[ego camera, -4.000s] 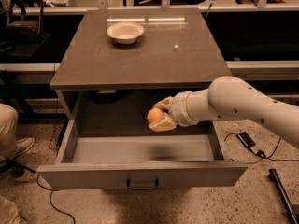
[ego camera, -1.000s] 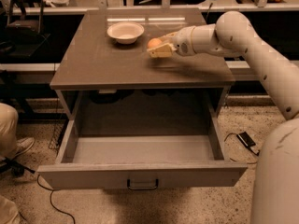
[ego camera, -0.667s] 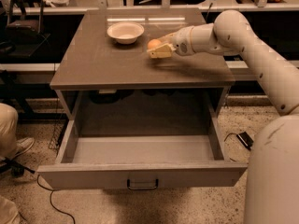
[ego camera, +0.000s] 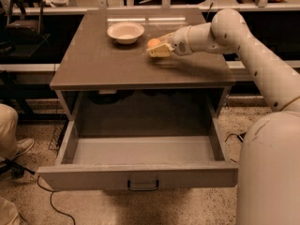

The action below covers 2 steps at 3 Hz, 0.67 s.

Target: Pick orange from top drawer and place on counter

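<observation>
From the camera view, the white arm (ego camera: 262, 67) reaches in from the near right and stretches across to the far middle of the table (ego camera: 108, 64). The gripper (ego camera: 157, 48) sits low over the tabletop, just right of a shallow white bowl (ego camera: 125, 32) that stands on the far part of the surface. Its pale fingers (ego camera: 162, 52) are opening to let go of the orange (ego camera: 153, 43), which shows at the tip on the bowl's side, near the bowl but apart from it. I cannot tell whether the fruit touches the surface. Below the table edge the top drawer (ego camera: 140, 175) is pulled well out toward me, with a small dark handle (ego camera: 143, 187) at the centre of its front panel. At the far left edge, someone's light trouser leg (ego camera: 6, 125) and a shoe (ego camera: 22, 146) are on the speckled floor, and a dark cable (ego camera: 49, 203) trails near the drawer's left corner.
</observation>
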Motion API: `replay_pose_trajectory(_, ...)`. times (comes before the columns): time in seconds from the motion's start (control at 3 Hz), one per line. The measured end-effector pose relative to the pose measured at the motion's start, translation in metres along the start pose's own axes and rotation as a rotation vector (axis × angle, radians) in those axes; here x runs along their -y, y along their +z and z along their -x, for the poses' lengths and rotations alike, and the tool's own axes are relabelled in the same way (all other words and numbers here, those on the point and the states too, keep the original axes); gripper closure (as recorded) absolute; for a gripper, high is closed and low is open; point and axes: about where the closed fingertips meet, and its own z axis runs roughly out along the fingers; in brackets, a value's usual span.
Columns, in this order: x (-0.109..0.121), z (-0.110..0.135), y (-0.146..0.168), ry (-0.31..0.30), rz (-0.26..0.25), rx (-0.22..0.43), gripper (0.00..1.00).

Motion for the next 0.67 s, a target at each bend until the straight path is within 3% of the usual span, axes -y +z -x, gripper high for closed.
replay_pose_trajectory(0.33, -0.0003, -0.0021, 0.0069, 0.009, 0.016, 0.001, 0.05)
replay_pose_trajectory(0.67, 0.0002, -0.0044, 0.0128, 0.017, 0.029, 0.004, 0.0)
